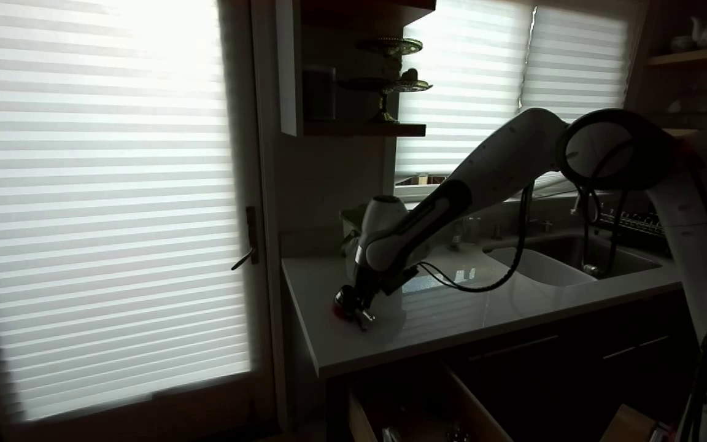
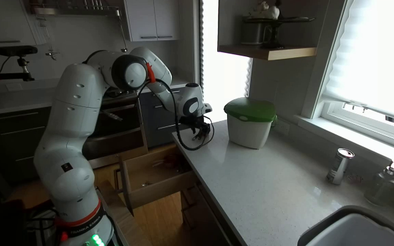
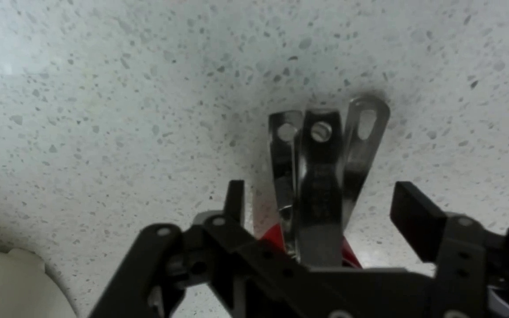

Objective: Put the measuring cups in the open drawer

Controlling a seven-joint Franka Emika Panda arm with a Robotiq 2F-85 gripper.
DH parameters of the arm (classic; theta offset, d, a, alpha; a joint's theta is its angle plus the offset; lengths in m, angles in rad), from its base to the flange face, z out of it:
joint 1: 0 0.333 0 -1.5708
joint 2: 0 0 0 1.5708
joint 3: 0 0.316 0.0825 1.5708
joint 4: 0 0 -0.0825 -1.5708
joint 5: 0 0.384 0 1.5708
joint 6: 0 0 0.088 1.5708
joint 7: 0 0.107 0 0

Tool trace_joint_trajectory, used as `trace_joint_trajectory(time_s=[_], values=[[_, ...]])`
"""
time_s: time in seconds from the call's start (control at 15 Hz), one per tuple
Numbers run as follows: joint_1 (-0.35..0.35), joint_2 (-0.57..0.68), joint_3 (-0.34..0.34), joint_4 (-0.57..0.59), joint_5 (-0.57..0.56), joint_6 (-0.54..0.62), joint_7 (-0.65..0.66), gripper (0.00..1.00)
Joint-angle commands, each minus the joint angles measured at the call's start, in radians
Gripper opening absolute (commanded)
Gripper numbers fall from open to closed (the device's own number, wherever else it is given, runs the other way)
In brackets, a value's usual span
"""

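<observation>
The measuring cups point(image 3: 320, 176) are a cluster of shiny metal handles with red showing beneath, lying on the pale speckled counter. Their bowls are hidden under the gripper in the wrist view. In an exterior view the cups point(image 1: 342, 303) show as a small dark and red cluster at the gripper. My gripper point(image 3: 320, 198) is open, with one finger on each side of the handles and gaps on both sides. The gripper also shows low over the counter's end in an exterior view point(image 2: 201, 131). The open drawer point(image 2: 162, 186) has a light-brown wooden inside and sits below the counter edge.
A white bin with a green lid point(image 2: 250, 121) stands on the counter close to the gripper. A can point(image 2: 340, 167), a glass soap bottle point(image 2: 381, 186) and the sink basin point(image 1: 540, 267) are farther along. A wooden shelf point(image 2: 268, 52) hangs above. Small items lie in the drawer.
</observation>
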Motion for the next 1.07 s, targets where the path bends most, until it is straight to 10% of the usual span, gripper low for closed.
trace_joint_trajectory(time_s=[0.0,0.27,1.0], values=[[0.016,0.005,-0.013,0.014,-0.031,-0.015,-0.002,0.55],[0.017,0.003,-0.013,0.014,-0.035,-0.021,0.001,0.24],[0.023,-0.046,-0.005,0.004,-0.018,-0.124,0.019,0.06]])
